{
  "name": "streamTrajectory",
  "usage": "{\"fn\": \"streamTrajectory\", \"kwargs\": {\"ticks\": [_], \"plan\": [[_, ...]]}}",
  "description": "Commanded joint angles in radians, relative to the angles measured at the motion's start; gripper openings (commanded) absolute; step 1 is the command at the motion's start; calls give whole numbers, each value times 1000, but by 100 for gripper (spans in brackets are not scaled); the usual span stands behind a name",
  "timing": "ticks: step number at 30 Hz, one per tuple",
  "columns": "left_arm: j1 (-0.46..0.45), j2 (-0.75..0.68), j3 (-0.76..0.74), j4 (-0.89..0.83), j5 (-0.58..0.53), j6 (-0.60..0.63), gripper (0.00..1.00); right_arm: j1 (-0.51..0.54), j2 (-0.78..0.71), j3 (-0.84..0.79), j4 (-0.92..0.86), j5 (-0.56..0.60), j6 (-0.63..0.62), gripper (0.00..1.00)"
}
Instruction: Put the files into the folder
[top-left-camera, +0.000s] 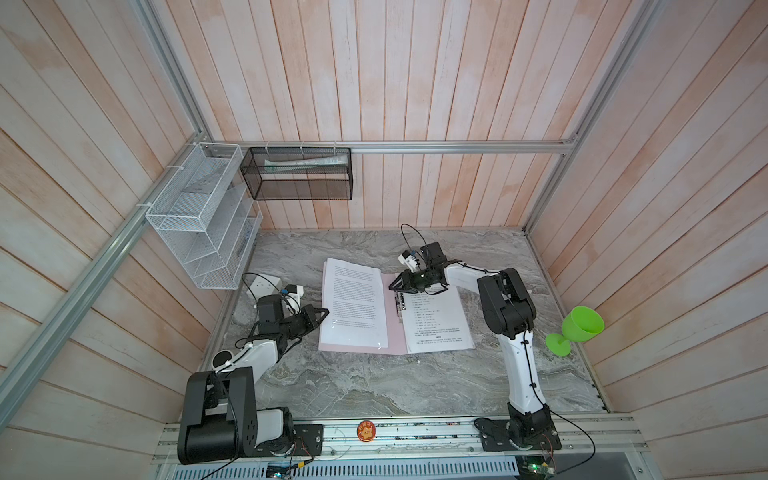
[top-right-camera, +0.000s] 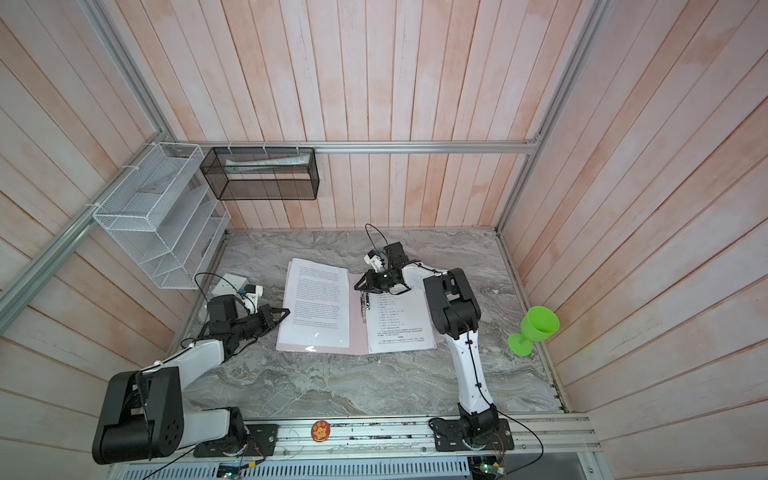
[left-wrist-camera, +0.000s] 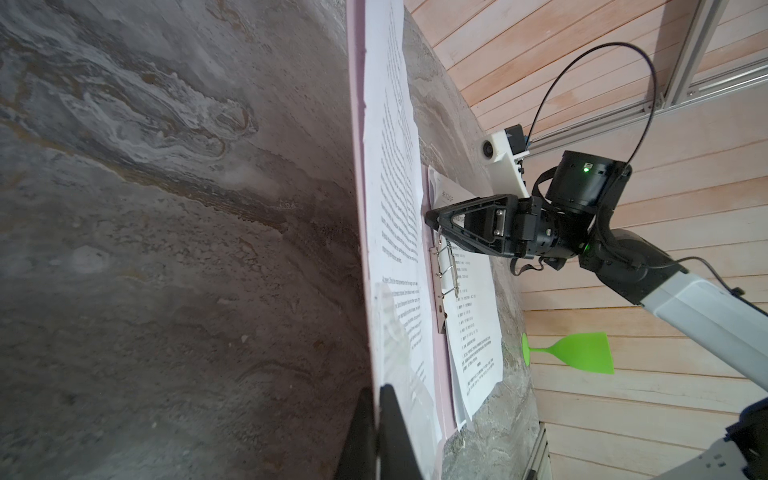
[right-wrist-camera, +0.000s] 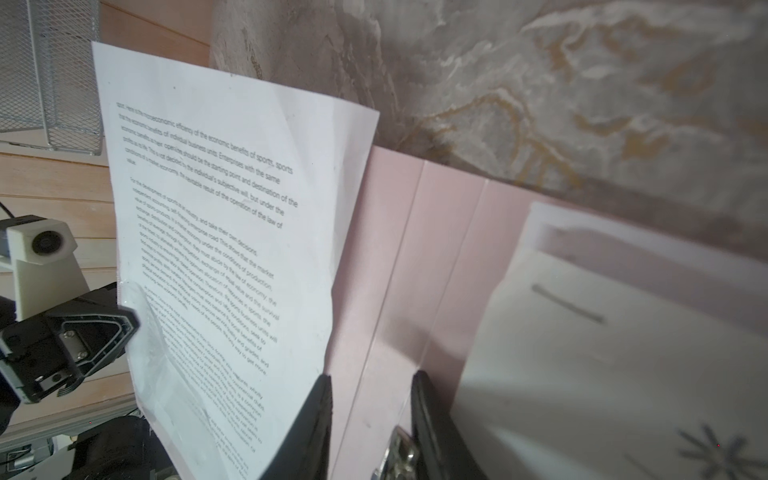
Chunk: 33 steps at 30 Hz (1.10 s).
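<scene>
In both top views the folder lies open at the middle of the table, with its spine running from the near edge toward the far edge. The files rest on it. One printed sheet covers the left cover and juts past its far edge, and another lies on the right cover beside the clip. The left claw meets the outer edge of the left sheet. The right claw sits at the far end of the spine. Bare marble runs from the folder's near edge to the table's near edge, and also behind the folder to the far edge. A green goblet stands by the right edge, well apart from the folder.

In the left wrist view the left claw is closed, and the edge of the sheet runs in between its fingers. The clip has its wire rings raised. The tip of the right claw touches the folder just beyond the clip.

In the right wrist view the right claw stands partly open astride the pink spine creases, with nothing between its tips. The clip lies close between its fingers. The left sheet curls up off its cover.
</scene>
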Motion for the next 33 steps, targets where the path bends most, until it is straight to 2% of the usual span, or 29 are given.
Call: {"fn": "streamTrajectory", "kwargs": {"ticks": [1, 11, 19, 25, 28, 33], "plan": [[-3, -5, 12, -6, -5, 26, 0, 14, -62, -1, 20, -27, -5, 31], [-3, -7, 11, -5, -4, 24, 0, 41, -110, -14, -22, -21, -29, 31], [-3, -19, 9, 2, 3, 17, 0, 66, -274, -190, 11, 25, 13, 30], [-3, -73, -4, -14, -18, 0, 0, 66, -470, -349, 50, 196, 231, 31], [-5, -113, -13, -31, -37, -11, 0, 67, -563, -451, 100, 229, 342, 29], [-9, -134, -22, -47, -37, -27, 0, 72, -650, -583, 128, 241, 447, 22]]}}
